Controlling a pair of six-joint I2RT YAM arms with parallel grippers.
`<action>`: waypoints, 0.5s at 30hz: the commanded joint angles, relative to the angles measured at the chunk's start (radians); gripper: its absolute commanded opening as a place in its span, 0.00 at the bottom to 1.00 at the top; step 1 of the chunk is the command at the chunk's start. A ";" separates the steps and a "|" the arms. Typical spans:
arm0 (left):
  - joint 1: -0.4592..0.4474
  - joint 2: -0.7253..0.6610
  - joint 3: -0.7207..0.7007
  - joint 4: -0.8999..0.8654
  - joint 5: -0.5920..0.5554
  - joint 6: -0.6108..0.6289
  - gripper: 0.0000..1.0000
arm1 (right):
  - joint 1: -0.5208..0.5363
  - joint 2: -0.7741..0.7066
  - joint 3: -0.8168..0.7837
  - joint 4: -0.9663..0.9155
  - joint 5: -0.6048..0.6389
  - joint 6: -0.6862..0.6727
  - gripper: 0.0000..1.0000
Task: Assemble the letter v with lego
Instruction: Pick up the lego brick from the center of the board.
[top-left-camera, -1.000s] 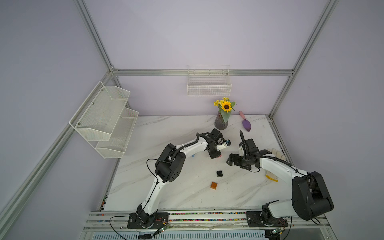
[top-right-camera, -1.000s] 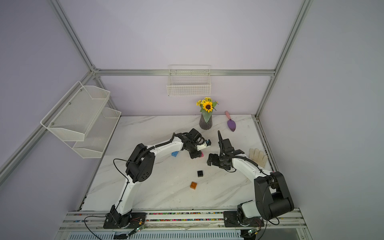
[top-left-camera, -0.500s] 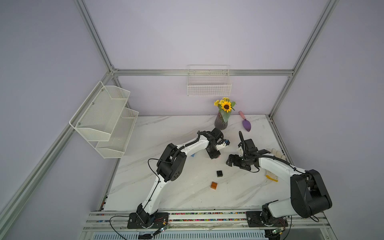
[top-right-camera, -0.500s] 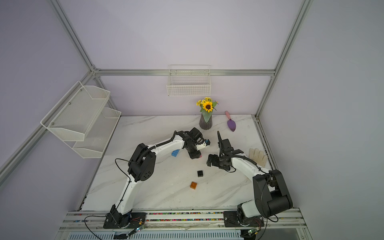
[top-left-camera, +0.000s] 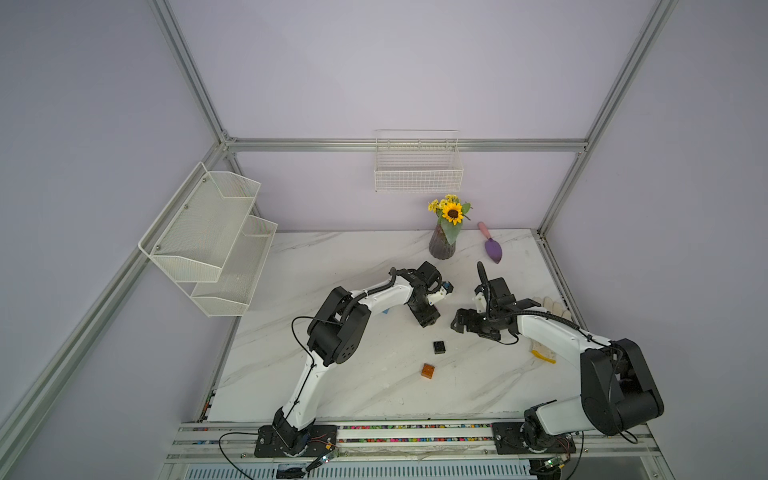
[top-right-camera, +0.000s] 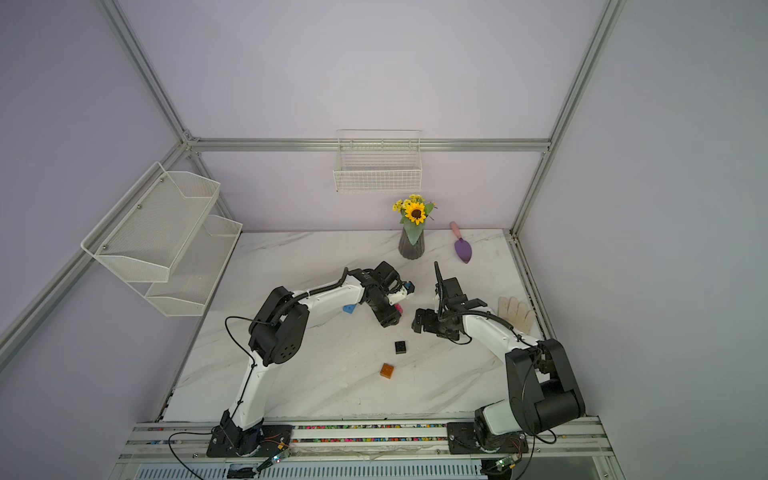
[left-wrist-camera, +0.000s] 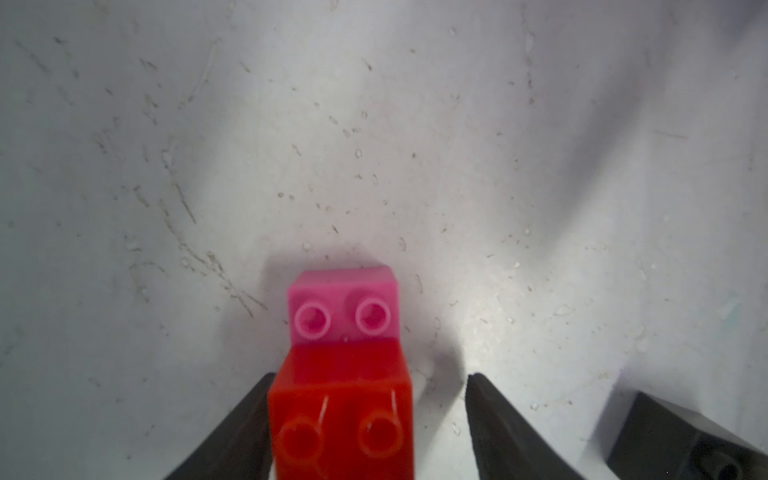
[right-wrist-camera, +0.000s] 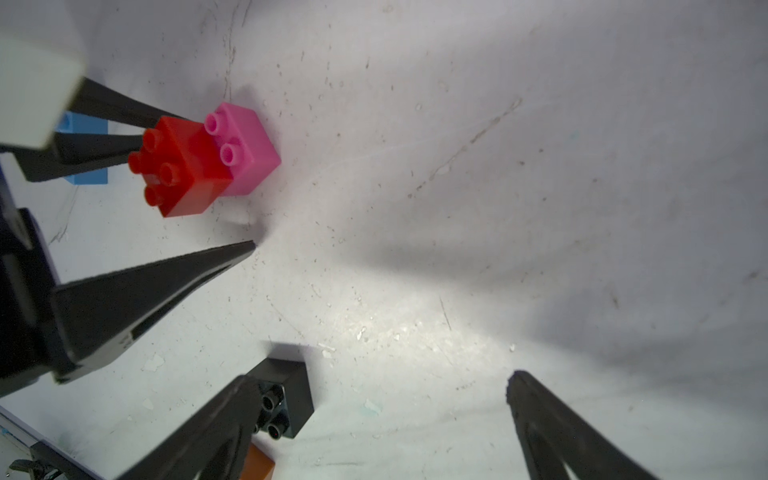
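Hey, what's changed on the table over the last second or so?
The left gripper has opened, letting go of the joined red brick and pink brick, which rest on the table between its parted fingers. The arm itself barely shifted. Unchanged: the right gripper stays wide open above the table, and the black brick, orange brick and blue brick lie where they were.

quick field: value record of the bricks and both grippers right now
red brick: stacked half over the pink brick, on the table
blue brick: loose on the table
black brick: loose, alone
orange brick: loose, alone
left gripper: jaws open, straddling the red brick
right gripper: jaws wide open, empty, near the black brick
build: unfinished, only red and pink joined
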 joint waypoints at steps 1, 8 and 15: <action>0.008 -0.011 -0.094 0.085 0.021 -0.061 0.71 | -0.006 -0.001 -0.004 0.016 -0.005 -0.018 0.97; 0.007 0.005 -0.191 0.208 0.006 -0.065 0.67 | -0.007 0.005 -0.015 0.041 -0.011 -0.006 0.97; 0.004 0.015 -0.222 0.246 -0.011 -0.054 0.65 | -0.006 0.022 -0.016 0.045 -0.020 -0.002 0.97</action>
